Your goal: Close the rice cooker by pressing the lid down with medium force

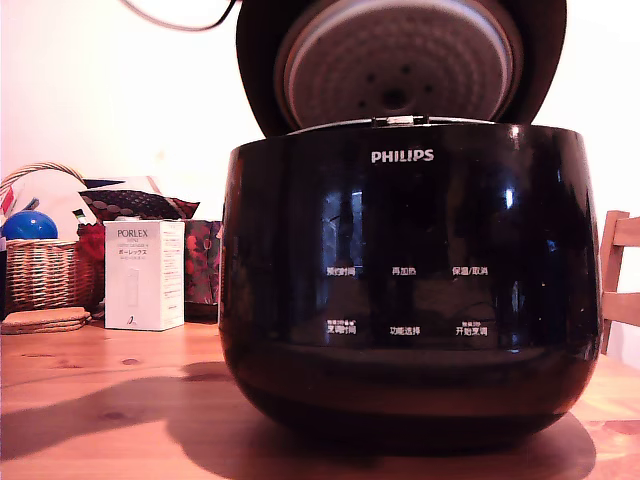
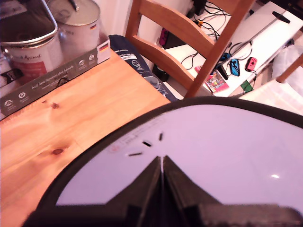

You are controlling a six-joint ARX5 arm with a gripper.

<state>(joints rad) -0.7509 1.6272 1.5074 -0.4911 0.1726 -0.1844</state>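
Glossy black fills the exterior view: the rice cooker (image 1: 410, 290) stands on a wooden table (image 1: 90, 400), its front panel facing us with the white logo and button labels. The lid (image 1: 400, 65) stands raised at the back of the pot, dimpled metal inner disc turned toward us, hinged along the rear rim, so it is not yet closed.

In the wrist view we see the gripper (image 2: 162, 165) with its two dark fingers pressed together, nothing between them. Their tips sit against, or just over, the lid's pale reflective outer face (image 2: 213, 151); we cannot tell whether they touch. We judge the gripper is behind the upright lid, so the push must go forward and down, toward the cooker's front.
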